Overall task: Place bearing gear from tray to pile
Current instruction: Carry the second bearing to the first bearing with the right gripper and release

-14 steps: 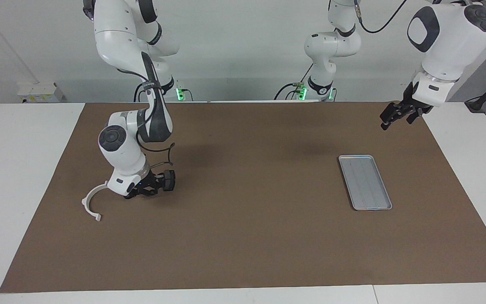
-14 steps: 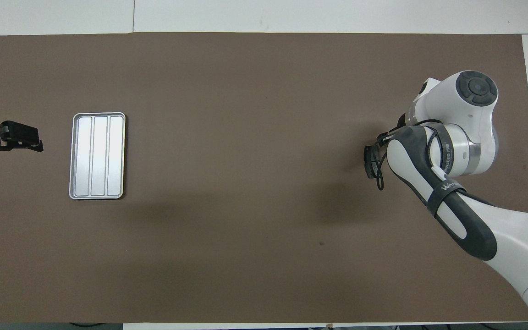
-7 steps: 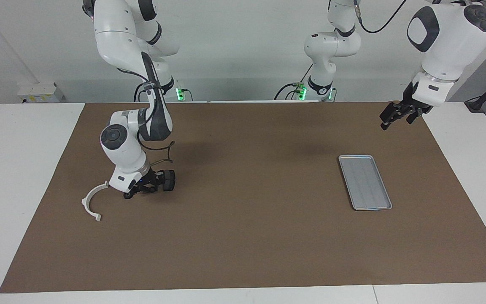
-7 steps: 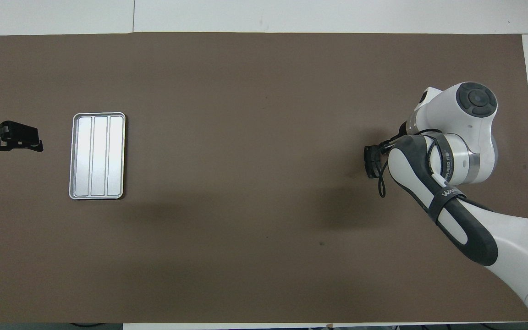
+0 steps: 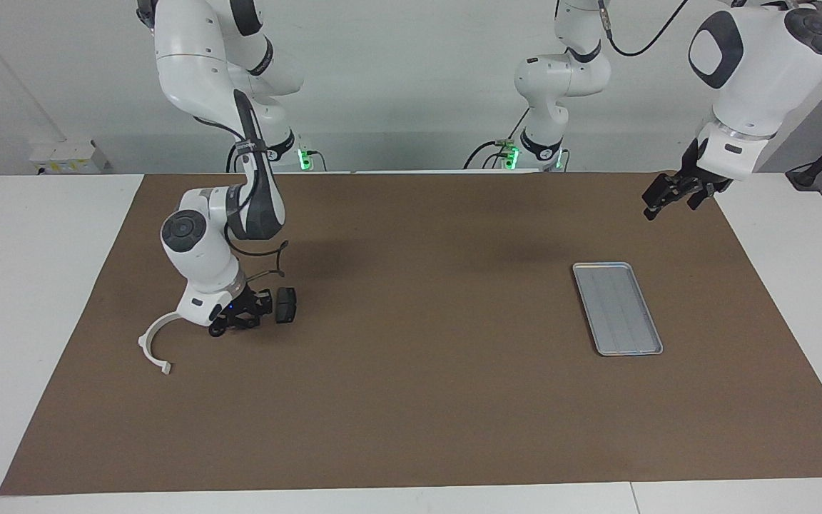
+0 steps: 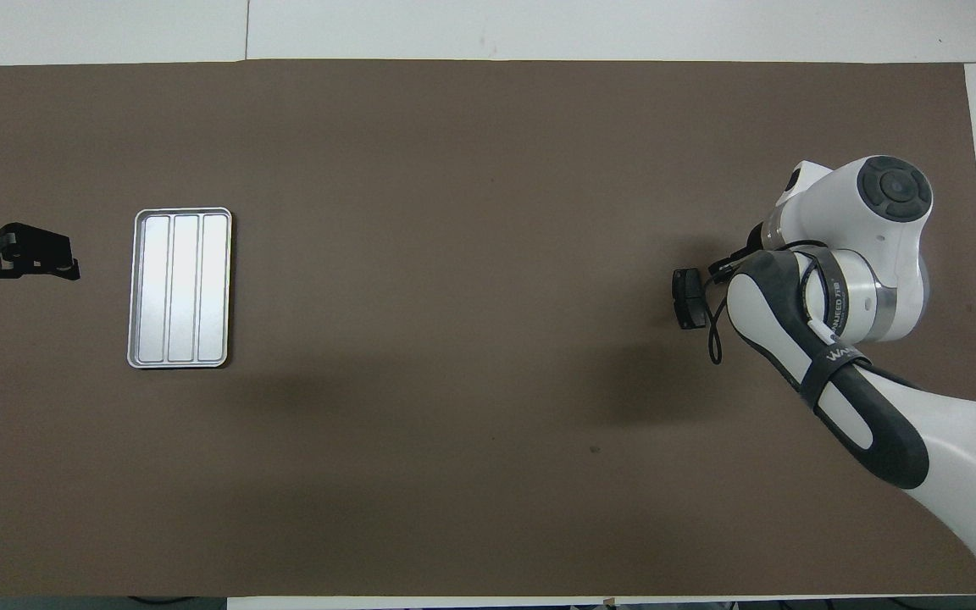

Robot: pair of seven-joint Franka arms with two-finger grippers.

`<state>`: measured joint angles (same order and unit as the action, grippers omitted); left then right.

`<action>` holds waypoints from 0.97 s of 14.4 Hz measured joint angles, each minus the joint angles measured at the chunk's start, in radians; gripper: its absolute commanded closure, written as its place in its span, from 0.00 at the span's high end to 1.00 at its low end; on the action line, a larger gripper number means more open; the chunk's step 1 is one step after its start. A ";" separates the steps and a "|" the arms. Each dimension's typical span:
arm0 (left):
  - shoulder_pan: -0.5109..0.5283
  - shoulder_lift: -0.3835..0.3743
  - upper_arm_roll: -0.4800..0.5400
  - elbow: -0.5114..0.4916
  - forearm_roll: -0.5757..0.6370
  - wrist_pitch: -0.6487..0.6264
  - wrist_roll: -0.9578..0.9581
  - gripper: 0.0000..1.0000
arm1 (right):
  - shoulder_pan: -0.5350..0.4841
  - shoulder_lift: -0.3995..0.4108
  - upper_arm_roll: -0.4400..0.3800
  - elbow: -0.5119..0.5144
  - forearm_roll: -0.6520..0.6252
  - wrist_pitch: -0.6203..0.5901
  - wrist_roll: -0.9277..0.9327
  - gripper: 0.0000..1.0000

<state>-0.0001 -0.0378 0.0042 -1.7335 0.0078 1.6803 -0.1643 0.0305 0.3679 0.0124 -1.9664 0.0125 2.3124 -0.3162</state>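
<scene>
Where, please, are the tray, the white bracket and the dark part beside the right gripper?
tray [image 5: 617, 308], facing view, middle of its floor
white bracket [image 5: 148, 348], facing view, on its curved band
dark part [image 5: 285, 305], facing view, its middle

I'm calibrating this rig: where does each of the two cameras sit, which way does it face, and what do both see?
Facing view: high across the table, looking at the robots; both arms in part, the right claw low by the white half-ring plastic bracket, the left claw raised and waiting.
Overhead view: above the robots' end, looking steeply down; right forearm, left claw.
Shared: flat silver-grey metal tray, small dark block.
</scene>
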 measured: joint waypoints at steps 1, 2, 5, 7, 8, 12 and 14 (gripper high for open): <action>0.000 0.000 0.000 0.000 0.000 0.000 0.000 1.00 | 0.000 0.000 0.000 0.000 0.000 0.001 0.000 0.80; 0.000 0.000 0.000 0.000 0.000 0.000 0.000 1.00 | 0.000 -0.001 0.000 0.000 0.000 0.003 0.000 0.93; 0.000 0.000 0.000 0.000 0.000 0.000 0.000 1.00 | 0.001 -0.006 0.002 0.001 0.000 0.003 0.000 1.00; 0.000 0.000 0.000 0.000 0.000 0.000 0.000 1.00 | 0.002 -0.007 0.004 0.006 0.001 -0.005 0.003 1.00; 0.000 0.000 0.000 0.000 0.000 0.000 0.000 1.00 | 0.003 -0.009 0.005 0.019 0.001 -0.029 0.012 1.00; 0.000 0.000 0.000 0.000 0.000 0.000 0.000 1.00 | 0.014 -0.042 0.015 0.160 0.001 -0.213 0.102 1.00; 0.000 0.000 0.000 0.000 0.000 0.000 0.000 1.00 | 0.024 -0.073 0.018 0.243 0.001 -0.315 0.148 1.00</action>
<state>-0.0001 -0.0378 0.0042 -1.7335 0.0078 1.6803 -0.1643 0.0546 0.2950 0.0300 -1.7237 0.0133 1.9972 -0.1677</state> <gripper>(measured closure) 0.000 0.000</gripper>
